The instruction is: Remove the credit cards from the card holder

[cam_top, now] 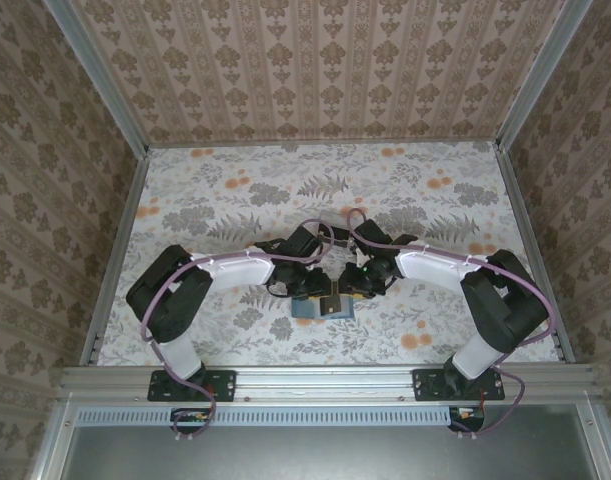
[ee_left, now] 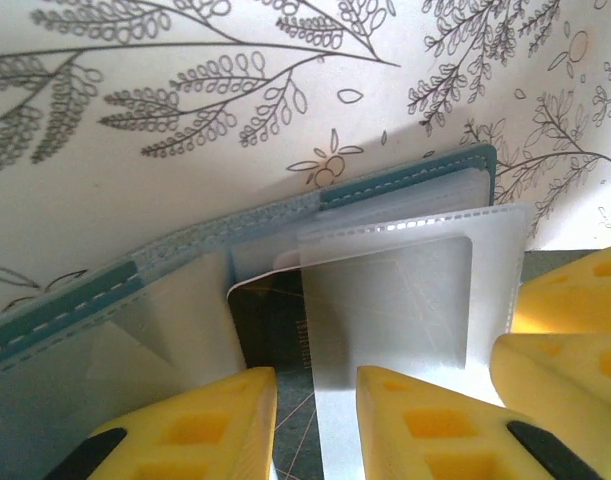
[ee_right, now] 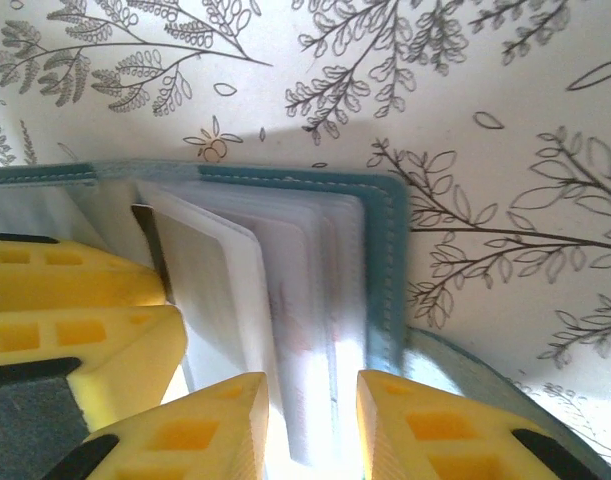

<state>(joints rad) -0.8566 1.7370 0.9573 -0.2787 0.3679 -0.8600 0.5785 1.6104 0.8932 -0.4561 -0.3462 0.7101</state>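
Far table (cam_top: 315,180): open, room for either arm.
Centre front: left gripper (cam_top: 313,286) & right gripper (cam_top: 353,286) tip to tip over card holder (cam_top: 303,310), no way betw.
Right jaws: upright sleeves (ee_right: 305,300) fill the gap.
Sides: walls (cam_top: 45,200) hem the table.

My teal card holder (ee_left: 405,175) lies opened flat below me, reaching from my left jaws across to my right jaws, its stitched edge on the far side. Its clear sleeves (ee_right: 285,300) stand fanned on edge between my right jaws. A dark grey card (ee_left: 270,325) shows beside a frosted sleeve, between my left jaws.
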